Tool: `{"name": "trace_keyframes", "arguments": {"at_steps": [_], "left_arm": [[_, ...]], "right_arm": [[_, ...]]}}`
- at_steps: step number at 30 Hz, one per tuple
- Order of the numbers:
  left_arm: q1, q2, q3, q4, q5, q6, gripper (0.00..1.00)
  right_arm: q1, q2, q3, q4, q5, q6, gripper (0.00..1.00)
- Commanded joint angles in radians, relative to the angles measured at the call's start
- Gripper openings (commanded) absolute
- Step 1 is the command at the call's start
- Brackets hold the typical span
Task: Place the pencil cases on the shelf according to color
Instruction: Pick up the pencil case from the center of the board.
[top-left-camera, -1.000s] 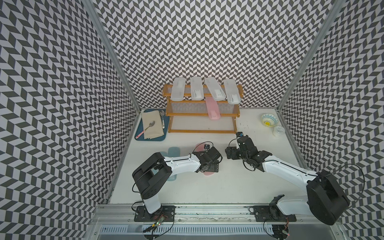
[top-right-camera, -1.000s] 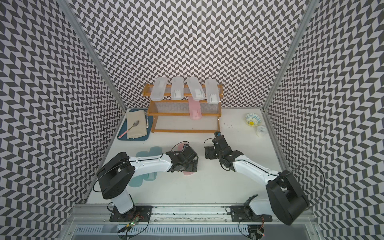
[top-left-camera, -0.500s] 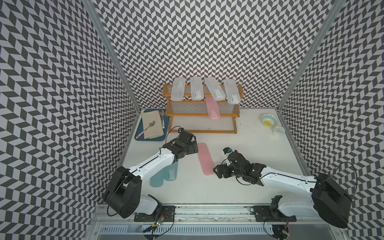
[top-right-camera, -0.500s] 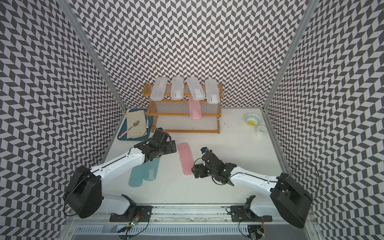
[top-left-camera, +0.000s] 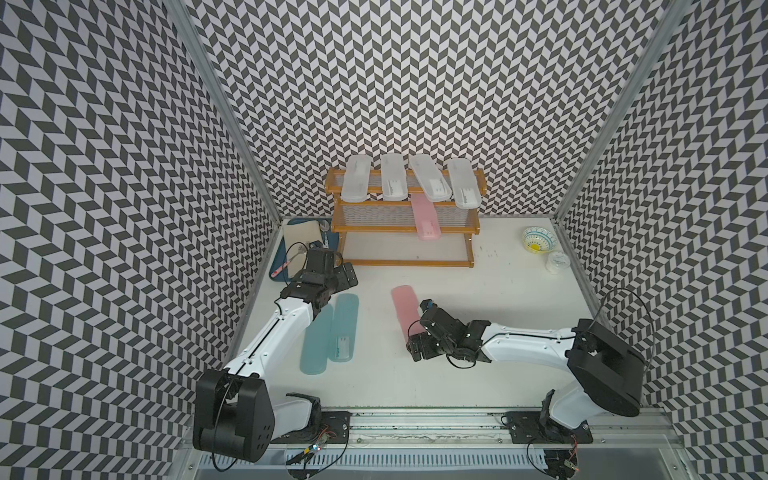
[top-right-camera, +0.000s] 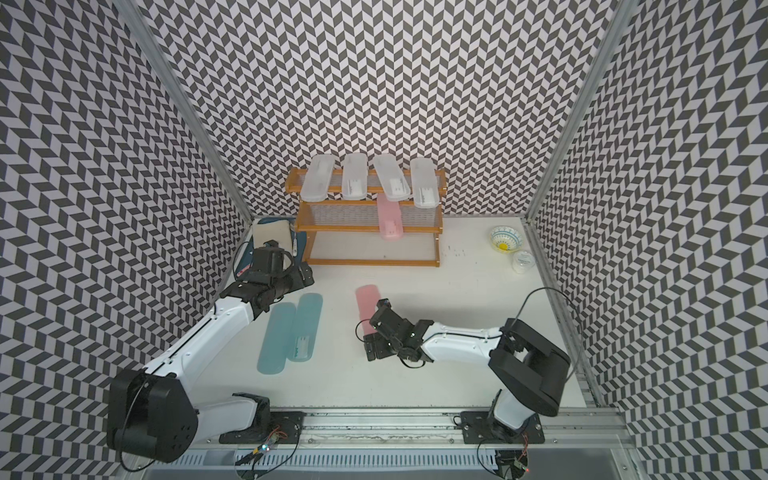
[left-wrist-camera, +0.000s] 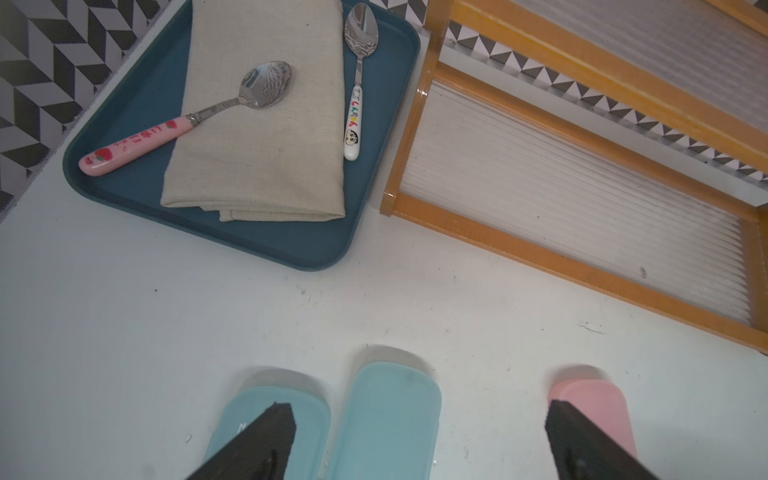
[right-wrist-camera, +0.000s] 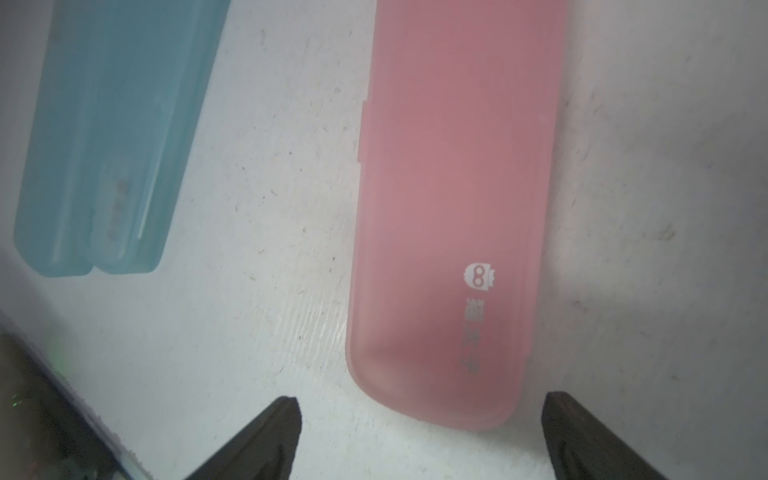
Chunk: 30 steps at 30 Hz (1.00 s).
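Observation:
The shelf (top-left-camera: 402, 262) stands at the back with several frosted white pencil cases (top-left-camera: 394, 176) on its top tier and a pink one (top-left-camera: 426, 222) on the middle tier. Another pink case (top-left-camera: 404, 309) (top-right-camera: 366, 303) lies flat on the table. My right gripper (top-left-camera: 417, 332) (right-wrist-camera: 422, 399) is open, and that case's (right-wrist-camera: 453, 208) near end sits just ahead of its fingertips, untouched. Two teal cases (top-left-camera: 345, 326) (top-left-camera: 318, 347) lie side by side on the left. My left gripper (top-left-camera: 345, 276) (left-wrist-camera: 419, 413) is open and holds nothing, above their (left-wrist-camera: 390, 419) far ends.
A dark blue tray (top-left-camera: 279, 266) (left-wrist-camera: 291, 253) with a folded cloth (left-wrist-camera: 266, 124) and two spoons sits left of the shelf (left-wrist-camera: 498, 243). A patterned bowl (top-left-camera: 538, 240) and a small white lid (top-left-camera: 557, 262) lie at the back right.
My left arm has drawn back from the pink case toward the tray. My right gripper has moved back and leftward to the pink case's near end and has opened wider.

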Motion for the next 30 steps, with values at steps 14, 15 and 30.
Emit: {"name": "trace_keyframes", "arguments": {"at_steps": [14,15,30], "left_arm": [[0.067,-0.013,-0.024,0.072,0.148,0.027,1.0],[0.068,-0.011,-0.022,0.07,0.15,0.027,0.99],[0.078,-0.033,-0.052,0.124,0.184,-0.014,0.99]], "right_arm": [[0.068,0.198,0.151,-0.114,0.12,-0.026,0.92],[0.072,0.203,0.152,-0.113,0.123,-0.025,0.9],[0.089,0.125,0.157,-0.137,0.269,-0.022,0.66]]}}
